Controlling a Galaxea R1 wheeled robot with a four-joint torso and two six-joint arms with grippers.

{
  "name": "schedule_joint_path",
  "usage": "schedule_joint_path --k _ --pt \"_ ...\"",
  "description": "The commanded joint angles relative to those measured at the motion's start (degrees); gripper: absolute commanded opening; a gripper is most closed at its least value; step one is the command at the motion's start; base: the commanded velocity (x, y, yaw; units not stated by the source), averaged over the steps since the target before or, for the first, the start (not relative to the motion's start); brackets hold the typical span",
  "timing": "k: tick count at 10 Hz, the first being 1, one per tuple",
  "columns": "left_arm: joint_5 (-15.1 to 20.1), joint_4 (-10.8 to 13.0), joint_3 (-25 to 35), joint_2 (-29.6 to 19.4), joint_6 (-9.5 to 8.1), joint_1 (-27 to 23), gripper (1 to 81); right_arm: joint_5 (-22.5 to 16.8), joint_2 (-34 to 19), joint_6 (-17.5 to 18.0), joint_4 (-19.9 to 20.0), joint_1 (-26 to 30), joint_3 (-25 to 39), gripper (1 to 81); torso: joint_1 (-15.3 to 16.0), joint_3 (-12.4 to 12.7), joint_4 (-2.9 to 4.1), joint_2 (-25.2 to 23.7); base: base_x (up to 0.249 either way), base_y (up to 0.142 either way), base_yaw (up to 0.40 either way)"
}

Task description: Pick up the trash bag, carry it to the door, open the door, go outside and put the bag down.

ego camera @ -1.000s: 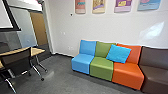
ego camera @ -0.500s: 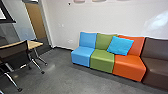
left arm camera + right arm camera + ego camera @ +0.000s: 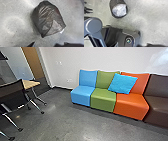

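Observation:
The black trash bag (image 3: 48, 20) rests on the grey floor in the left wrist view, shiny and wrinkled, with a small white bit at one edge. My left gripper (image 3: 49, 44) is open, apart from the bag. In the right wrist view the same kind of dark bag (image 3: 112, 5) shows pale, crumpled material (image 3: 119, 10). My right gripper (image 3: 132, 44) stands open there, not touching it. A dark forked shape (image 3: 88, 10) lies farther off in that view.
A row of blue (image 3: 81, 95), green (image 3: 103, 100) and orange (image 3: 131, 105) seats with a cyan pillow (image 3: 122, 83) lines the wall. A table (image 3: 31, 84) and a black chair (image 3: 12, 94) stand at left, near a wooden door (image 3: 33, 62).
The head camera has moved, its picture now taking in more floor, with the seats and table higher up. No movement of the things themselves can be made out.

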Motion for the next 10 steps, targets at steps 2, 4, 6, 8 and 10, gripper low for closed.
schedule_joint_path --k 2,4,6,8,10 --pt "6.4 -2.3 -1.1 -0.1 -0.36 -9.0 81.1 -3.0 -4.6 0.2 1.0 3.0 1.4 81.1 4.5 -0.4 0.0 -7.0 0.0 0.0 0.0" --pt "7.3 -5.3 -0.3 0.1 -0.36 -10.1 81.1 -3.0 -4.4 0.2 1.0 2.9 1.3 81.1 6.8 -1.1 0.0 -10.6 0.0 0.0 0.0" --pt "7.3 -9.6 1.6 0.0 -0.36 -10.9 81.1 -3.0 -4.0 0.2 1.0 2.8 1.1 81.1 9.3 -1.1 0.0 -14.6 0.0 0.0 0.0" --pt "7.3 -11.5 1.6 0.7 -0.36 -12.1 81.1 -3.4 -3.3 0.2 1.0 2.8 0.8 81.1 15.3 -1.1 0.0 -24.1 0.0 0.0 0.0" --pt "7.2 -11.0 0.2 2.6 -0.36 -13.3 81.1 -3.8 -2.7 0.2 1.0 3.0 0.6 81.1 14.4 -4.3 0.0 -22.9 0.0 0.0 0.0"
